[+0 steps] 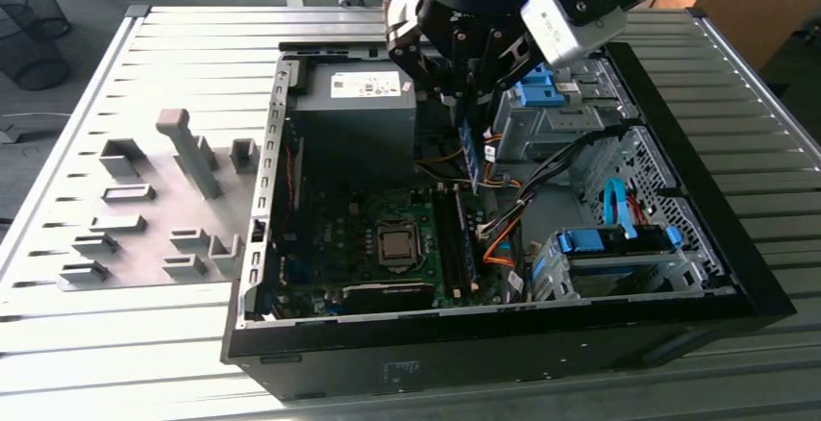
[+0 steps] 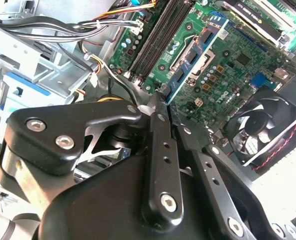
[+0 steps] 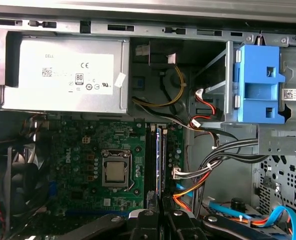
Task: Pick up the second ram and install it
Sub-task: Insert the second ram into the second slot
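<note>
Exterior view, my gripper (image 1: 470,104) over the open case (image 1: 718,248) on the tabletop (image 1: 154,344), fingers closed on the ram (image 1: 471,157) (hanging edge-down above the slots (image 1: 452,238)), second wrist view, ram (image 2: 198,55) pinched between fingers (image 2: 160,145), first wrist view, ram (image 3: 159,160) over motherboard (image 3: 87,150).

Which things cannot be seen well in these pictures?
- The ram, exterior view: its top end is hidden by the gripper.
- The slots, first wrist view: their near ends are cut off behind the gripper.
</note>
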Available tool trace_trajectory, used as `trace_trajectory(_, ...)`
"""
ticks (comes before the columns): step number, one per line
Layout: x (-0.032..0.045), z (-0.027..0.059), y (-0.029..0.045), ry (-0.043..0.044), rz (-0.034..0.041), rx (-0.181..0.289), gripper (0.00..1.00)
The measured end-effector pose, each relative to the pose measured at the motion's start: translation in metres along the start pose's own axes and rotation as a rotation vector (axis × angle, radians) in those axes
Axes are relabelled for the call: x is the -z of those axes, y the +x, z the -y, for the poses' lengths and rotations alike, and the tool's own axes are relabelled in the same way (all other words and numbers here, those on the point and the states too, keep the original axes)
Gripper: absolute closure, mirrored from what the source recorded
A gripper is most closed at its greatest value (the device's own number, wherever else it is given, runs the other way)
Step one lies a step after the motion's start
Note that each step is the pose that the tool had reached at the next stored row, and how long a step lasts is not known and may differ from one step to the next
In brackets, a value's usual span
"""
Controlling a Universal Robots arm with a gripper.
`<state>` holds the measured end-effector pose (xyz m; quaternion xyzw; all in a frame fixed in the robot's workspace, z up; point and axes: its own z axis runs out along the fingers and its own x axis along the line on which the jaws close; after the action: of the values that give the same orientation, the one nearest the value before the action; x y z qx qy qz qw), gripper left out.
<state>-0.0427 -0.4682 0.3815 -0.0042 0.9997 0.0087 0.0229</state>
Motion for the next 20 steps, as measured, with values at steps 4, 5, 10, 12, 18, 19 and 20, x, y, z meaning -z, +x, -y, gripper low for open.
trace_trajectory(4, -0.0016, 0.0000, 0.0001, -0.0001, 0.0000, 0.000, 0.86)
trace_trajectory(5, -0.0020, 0.0000, 0.0001, 0.0000, 0.0000, 0.000, 0.86)
trace_trajectory(10, -0.0042, 0.0001, 0.0002, 0.0000, 0.0000, 0.000, 0.86)
trace_trajectory(12, -0.0053, 0.0001, 0.0002, 0.0000, 0.0000, 0.000, 0.86)
trace_trajectory(18, -0.0086, 0.0002, 0.0004, 0.0000, 0.0000, 0.000, 0.86)
trace_trajectory(19, -0.0092, 0.0002, 0.0004, 0.0000, 0.0000, 0.000, 0.86)
trace_trajectory(20, -0.0098, 0.0002, 0.0005, -0.0001, 0.0000, 0.000, 0.86)
